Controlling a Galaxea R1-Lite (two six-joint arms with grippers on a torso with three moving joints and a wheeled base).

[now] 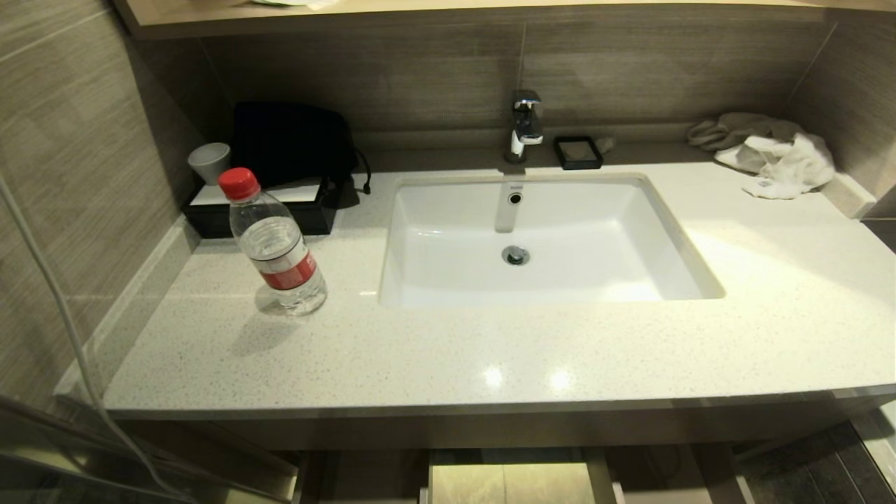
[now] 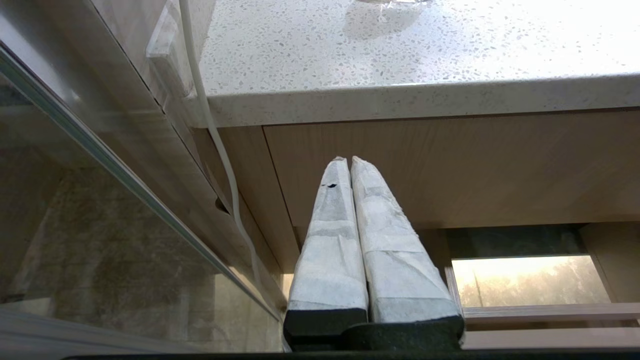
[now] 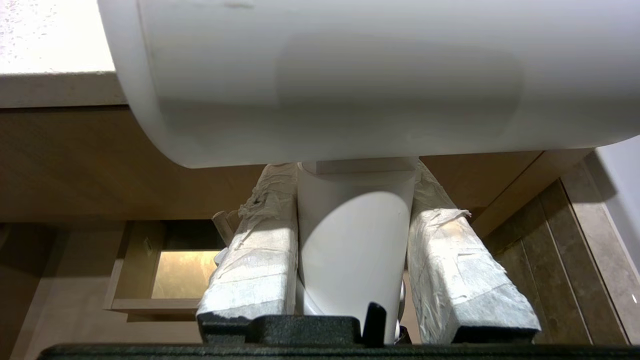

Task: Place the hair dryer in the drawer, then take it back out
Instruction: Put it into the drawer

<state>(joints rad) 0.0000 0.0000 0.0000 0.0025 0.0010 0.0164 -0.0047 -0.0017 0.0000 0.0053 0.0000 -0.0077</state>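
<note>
Two fingers of the right hand clamp the hair dryer handle; left hand closed, empty.

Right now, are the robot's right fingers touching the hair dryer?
Touching. The right wrist view shows the right gripper with both fingers pressed against the hair dryer handle.

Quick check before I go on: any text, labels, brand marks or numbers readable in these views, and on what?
No text here can be read.
Water bottle, red label: print is there, too blurred to read.
Sink, small mark above the overflow hole: too small to read.
Faucet: no marking visible.
Hair dryer, held in the right gripper: plain white, no print showing.
Left gripper: a small dark spot on one finger's wrapping, not lettering.
</note>
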